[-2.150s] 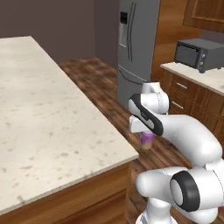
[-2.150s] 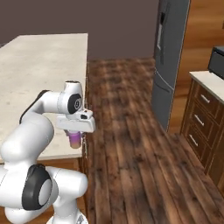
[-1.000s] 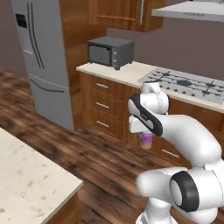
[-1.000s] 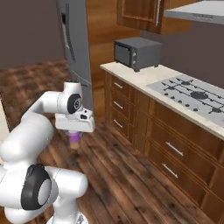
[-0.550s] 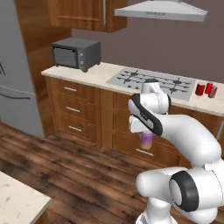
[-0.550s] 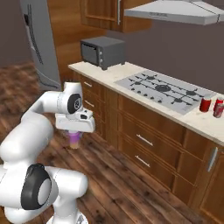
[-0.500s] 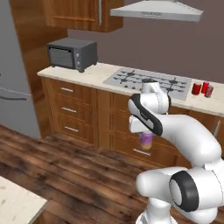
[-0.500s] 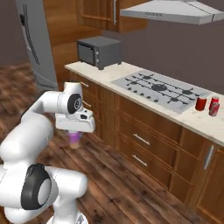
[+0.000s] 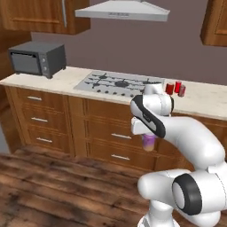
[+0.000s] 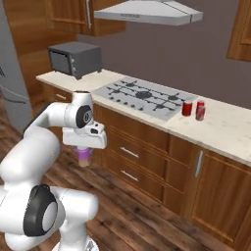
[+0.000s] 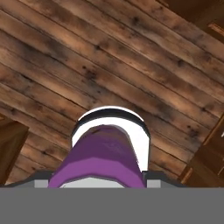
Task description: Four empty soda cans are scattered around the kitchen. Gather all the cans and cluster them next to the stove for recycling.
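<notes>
A grey microwave [image 9: 37, 58] sits at the left end of a pale counter [image 9: 208, 99], then comes the stove [image 9: 119, 84] under a range hood [image 9: 122, 9], with three red cans [image 9: 174, 88] standing just beside its right edge. In front of the wooden drawers [image 10: 130, 153], the gripper [image 10: 85, 156] points down over the plank floor [image 11: 87, 61]. Its fingers pinch the purple can [image 9: 149, 142] (upright, hanging below the hand).

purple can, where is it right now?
The purple can hangs in the gripper, held above the wood floor in front of the cabinet drawers, below and short of the stove.
</notes>
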Robot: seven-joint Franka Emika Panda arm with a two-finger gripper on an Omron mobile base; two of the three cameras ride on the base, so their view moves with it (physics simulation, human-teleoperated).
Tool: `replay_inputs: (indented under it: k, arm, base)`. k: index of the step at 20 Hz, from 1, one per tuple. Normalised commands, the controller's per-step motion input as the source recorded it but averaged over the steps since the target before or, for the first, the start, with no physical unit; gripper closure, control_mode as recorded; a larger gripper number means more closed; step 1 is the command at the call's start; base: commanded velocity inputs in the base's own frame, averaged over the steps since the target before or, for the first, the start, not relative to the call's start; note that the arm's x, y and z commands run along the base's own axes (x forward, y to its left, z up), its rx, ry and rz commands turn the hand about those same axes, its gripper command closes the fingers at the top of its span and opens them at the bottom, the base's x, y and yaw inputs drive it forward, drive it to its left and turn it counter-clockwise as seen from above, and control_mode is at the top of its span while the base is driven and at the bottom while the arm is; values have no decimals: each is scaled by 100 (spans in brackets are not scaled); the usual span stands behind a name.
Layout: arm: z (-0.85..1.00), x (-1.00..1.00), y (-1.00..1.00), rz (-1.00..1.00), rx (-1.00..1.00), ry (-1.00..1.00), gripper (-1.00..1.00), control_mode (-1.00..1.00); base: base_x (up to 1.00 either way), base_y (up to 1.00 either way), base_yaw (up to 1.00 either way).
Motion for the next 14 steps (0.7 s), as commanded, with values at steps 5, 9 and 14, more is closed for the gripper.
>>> replay_inputs:
  k: [5,9,14]
  arm:
    - [0,0,0,0,0,0,100,100]
    - [0,0,0,0,0,0,100,100]
    - [0,0,0,0,0,0,100,100]
  base:
    - [41,-32,-25]
    - [48,-31,-23]
    - [47,-31,-23]
